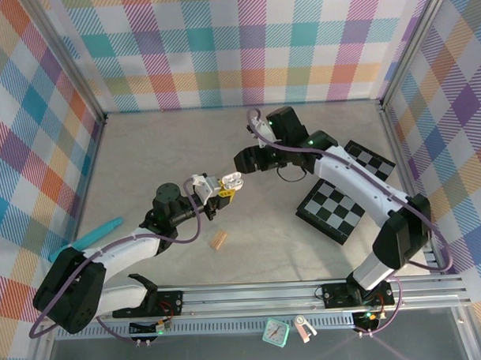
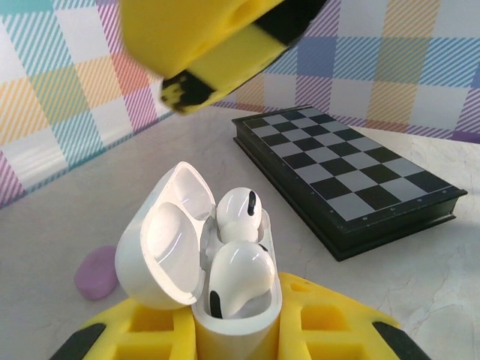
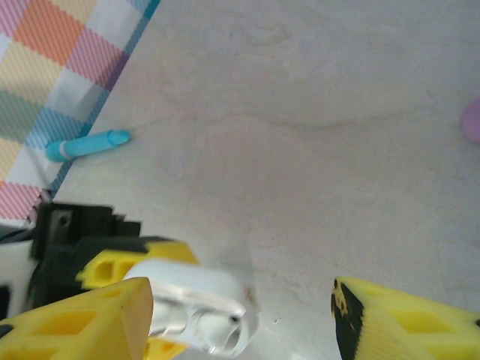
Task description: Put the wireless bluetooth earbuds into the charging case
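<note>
Clamping the base of a glossy white pebble-shaped charging case [image 2: 161,255] at mid-table, the left gripper [image 2: 232,334] holds it with the lid swung open and the mouth facing up. The right gripper [image 3: 244,307] hangs just beside it, yellow jaws wide apart and holding nothing. Two white earbuds [image 2: 240,274] sit lengthwise inside, rounded heads outward.

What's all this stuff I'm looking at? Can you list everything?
charging case: one, white, lid open, held by the left gripper
earbuds: two, white, seated in the case
checkered board: one, black-and-white, right side of the table
pen: one, teal, left edge
small block: one, tan, front centre
pebble-like thing: one, purple, on the table
small items: two, mint and pinkish, by the front rail
left gripper: yellow fingers, shut on the case
right gripper: yellow fingers, open, close to the case
</note>
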You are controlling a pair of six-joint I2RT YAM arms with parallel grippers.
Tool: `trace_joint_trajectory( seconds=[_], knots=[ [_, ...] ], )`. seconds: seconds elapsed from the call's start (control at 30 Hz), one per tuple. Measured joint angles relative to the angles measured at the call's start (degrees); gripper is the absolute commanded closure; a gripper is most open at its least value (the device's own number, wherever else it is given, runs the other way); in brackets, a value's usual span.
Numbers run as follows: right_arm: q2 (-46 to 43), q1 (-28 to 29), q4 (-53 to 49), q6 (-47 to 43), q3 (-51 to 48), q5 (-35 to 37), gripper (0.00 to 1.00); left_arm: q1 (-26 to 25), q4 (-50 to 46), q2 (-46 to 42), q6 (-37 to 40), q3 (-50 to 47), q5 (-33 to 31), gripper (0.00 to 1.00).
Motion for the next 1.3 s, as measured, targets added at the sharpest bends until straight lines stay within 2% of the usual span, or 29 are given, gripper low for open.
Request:
trace_joint_trajectory(
  seconds=[0.37,0.7,1.1,1.23,1.3],
  knots=[
    [9.6,0.9,-8.0,-0.1,8.0,3.6,0.31,0.0,-9.7,-1.4,7.8,2.4,-0.2,1.00],
    [10.4,2.1,-11.0,-3.1,8.2,4.4,0.28,0.0,-10.3,-1.2,6.9,2.4,-0.6,1.00],
    [0.8,3.0,-10.5,-10.0,1.3,4.4,0.25,0.0,-7.2,-0.5,4.1,2.4,-0.9,1.00],
    [-7.1,3.0,-6.2,-20.0,-6.0,3.2,0.19,0.0,-8.8,-0.5,4.3,2.6,2.9,1.00],
    [-11.2,3.0,-4.2,-26.4,-9.6,1.5,0.18,0.0,-9.4,-0.6,4.5,2.8,5.1,1.00]
  ],
)
